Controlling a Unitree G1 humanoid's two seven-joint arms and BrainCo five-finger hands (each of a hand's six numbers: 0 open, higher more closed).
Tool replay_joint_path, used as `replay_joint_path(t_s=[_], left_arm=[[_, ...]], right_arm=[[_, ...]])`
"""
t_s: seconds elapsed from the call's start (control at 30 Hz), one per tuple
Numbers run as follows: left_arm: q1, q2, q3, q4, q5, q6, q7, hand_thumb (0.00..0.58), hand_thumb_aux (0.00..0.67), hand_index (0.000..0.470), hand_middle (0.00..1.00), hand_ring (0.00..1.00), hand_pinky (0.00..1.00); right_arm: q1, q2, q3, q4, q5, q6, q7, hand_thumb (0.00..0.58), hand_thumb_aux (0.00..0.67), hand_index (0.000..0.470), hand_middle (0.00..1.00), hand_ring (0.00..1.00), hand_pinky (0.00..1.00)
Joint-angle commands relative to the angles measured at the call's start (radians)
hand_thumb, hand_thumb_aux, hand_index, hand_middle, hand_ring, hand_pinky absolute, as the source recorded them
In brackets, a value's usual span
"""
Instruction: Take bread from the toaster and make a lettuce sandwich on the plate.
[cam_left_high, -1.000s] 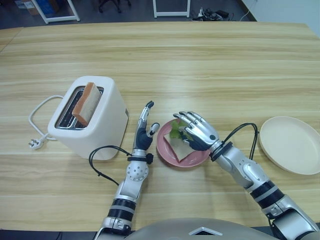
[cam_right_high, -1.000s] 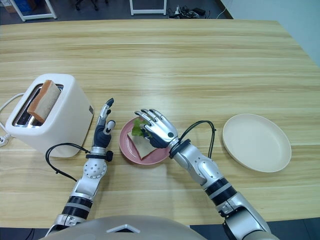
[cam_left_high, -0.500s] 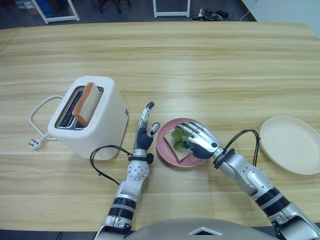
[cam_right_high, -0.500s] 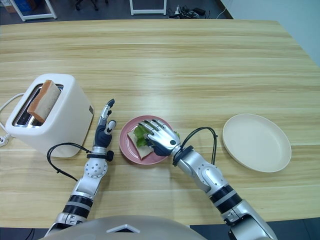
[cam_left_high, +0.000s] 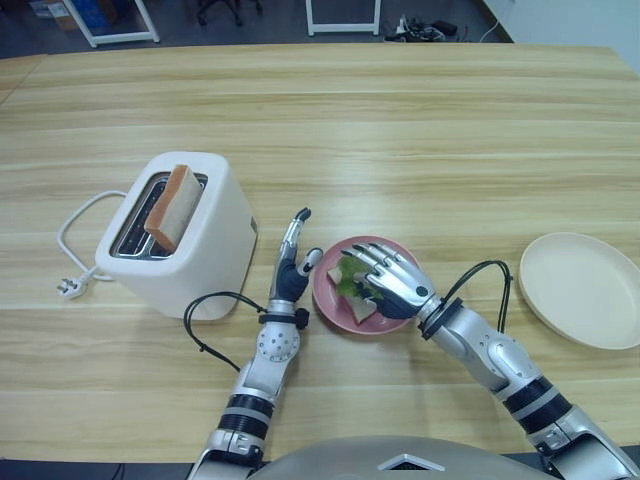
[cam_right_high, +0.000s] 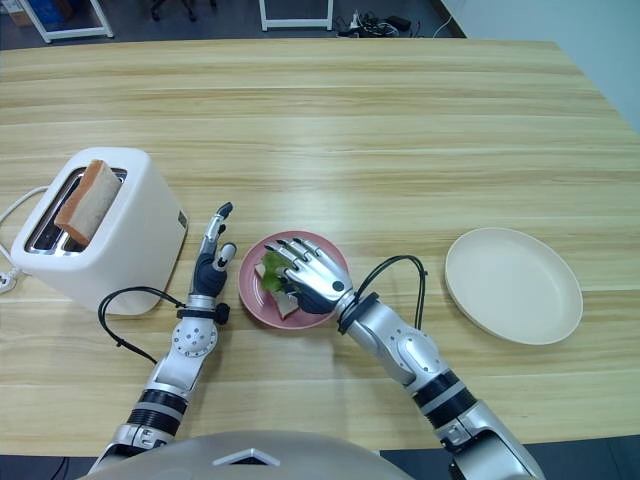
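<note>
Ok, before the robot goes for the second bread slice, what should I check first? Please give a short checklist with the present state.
1. The bottom slice lies on the pink plate: ok.
2. The lettuce lies on that slice: ok.
3. The right hand is clear of the plate: not ok, it is over the lettuce.
4. The right hand holds nothing: cannot tell.
5. The left hand is empty: ok, open and upright beside the plate.
6. The second slice stands out of the toaster: ok.

Toaster (cam_left_high: 190, 240) left, bread (cam_left_high: 172, 207) in slot; plate (cam_left_high: 326, 291) centre; dish (cam_left_high: 585, 290) right.
</note>
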Motion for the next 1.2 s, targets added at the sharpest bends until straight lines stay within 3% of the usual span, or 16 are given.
replay_joint_path(t_s=[0.03,0.1,0.13,0.17,0.3,0.43,0.53,0.6,0.7,0.83,1.0,1.1,1.2], left_arm=[[-0.003,-0.004,-0.008,0.013,0.013,0.001,0.004,0.000,0.000,0.000,0.00,0.00,0.00],[-0.003,-0.003,-0.010,0.015,0.014,0.001,0.005,0.000,0.000,0.000,0.00,0.00,0.00],[-0.003,-0.002,-0.011,0.015,0.013,0.001,0.006,0.000,0.000,0.000,0.00,0.00,0.00],[-0.003,-0.001,-0.011,0.016,0.014,0.002,0.007,0.000,0.000,0.000,0.00,0.00,0.00],[-0.003,-0.001,-0.014,0.018,0.015,0.001,0.011,0.000,0.000,0.000,0.00,0.00,0.00],[-0.008,-0.003,-0.013,0.018,0.020,-0.006,0.017,0.000,0.000,0.000,0.00,0.00,0.00],[0.004,0.006,-0.010,-0.035,0.054,-0.019,0.040,0.000,0.000,0.000,0.00,0.00,0.00],[0.030,0.025,0.003,-0.168,0.129,-0.008,0.069,0.000,0.000,0.000,0.00,0.00,0.00],[0.075,0.069,0.078,-0.530,0.322,0.062,0.067,0.000,0.000,0.000,0.00,0.00,0.00],[0.081,0.146,0.287,-0.865,0.460,0.198,-0.026,0.000,0.000,0.000,0.00,0.00,0.00],[0.075,0.261,0.460,-0.767,0.531,0.443,-0.146,0.000,0.000,0.000,0.00,0.00,0.00],[0.116,0.306,0.487,-0.740,0.640,0.535,-0.179,0.000,0.000,0.000,0.00,0.00,0.00],[0.149,0.305,0.470,-0.706,0.618,0.597,-0.253,0.000,0.000,0.000,0.00,0.00,0.00]], right_arm=[[-0.023,0.012,0.003,0.055,0.000,-0.001,-0.011,0.578,0.636,0.446,0.00,0.00,0.00],[-0.019,0.008,0.000,0.059,0.001,-0.002,-0.014,0.524,0.462,0.324,0.00,0.00,0.00],[-0.012,0.003,-0.005,0.051,0.006,-0.005,-0.014,0.234,0.152,0.107,0.00,0.00,0.00],[-0.001,-0.004,-0.014,0.036,0.020,-0.011,-0.013,0.000,0.000,0.000,0.00,0.00,0.00],[0.064,-0.040,-0.092,-0.057,0.151,-0.042,0.018,0.000,0.000,0.000,0.00,0.00,0.00],[0.151,-0.065,-0.222,-0.215,0.480,-0.097,0.118,0.000,0.000,0.000,0.00,0.00,0.00],[0.165,-0.052,-0.352,-0.287,0.753,-0.081,0.181,0.000,0.000,0.000,0.00,0.00,0.00],[0.148,-0.032,-0.453,-0.283,0.881,-0.043,0.186,0.000,0.000,0.000,0.00,0.00,0.00],[0.123,0.017,-0.575,-0.221,1.028,0.048,0.172,0.000,0.000,0.000,0.00,0.00,0.00],[0.137,0.062,-0.608,-0.143,1.063,0.079,0.169,0.000,0.000,0.000,0.00,0.00,0.00],[0.145,0.099,-0.612,-0.093,1.043,0.062,0.172,0.000,0.000,0.000,0.00,0.00,0.00],[0.156,0.104,-0.631,-0.098,1.044,0.056,0.178,0.000,0.000,0.000,0.00,0.00,0.00],[0.160,0.109,-0.648,-0.098,1.045,0.055,0.180,0.000,0.000,0.000,0.00,0.00,0.00]])
